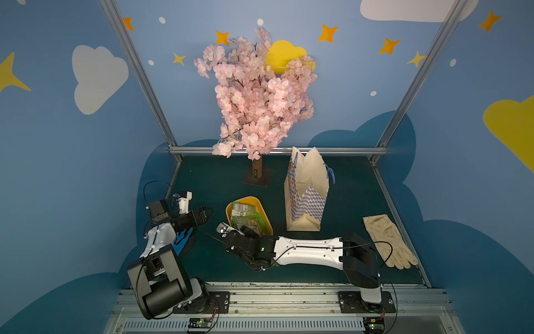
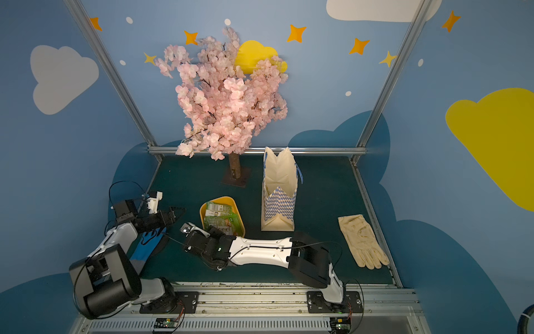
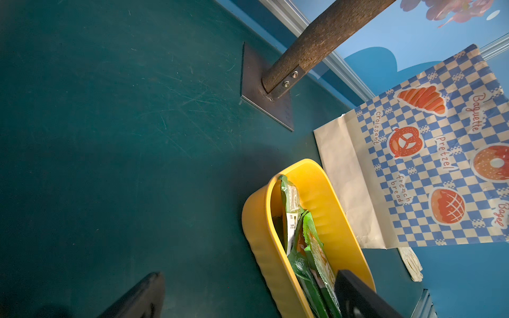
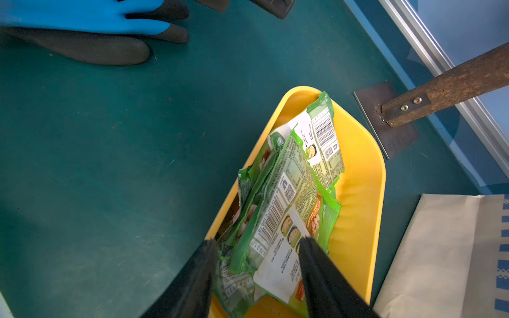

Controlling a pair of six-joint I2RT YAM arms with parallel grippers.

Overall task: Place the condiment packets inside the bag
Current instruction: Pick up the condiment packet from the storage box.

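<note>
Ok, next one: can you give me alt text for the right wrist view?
The right claw stands open over a heap of green-and-white condiment packets in a yellow tray on a green table. A corner of the cream paper bag sits beside the tray; a blue-and-black glove and a tree trunk lie beyond.

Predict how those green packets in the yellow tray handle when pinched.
Probably floppy: the condiment packets lie bent and crinkled in the yellow tray. Likely slick, since the film looks glossy. Overlapping, so one pinch may drag a neighbour along.
</note>
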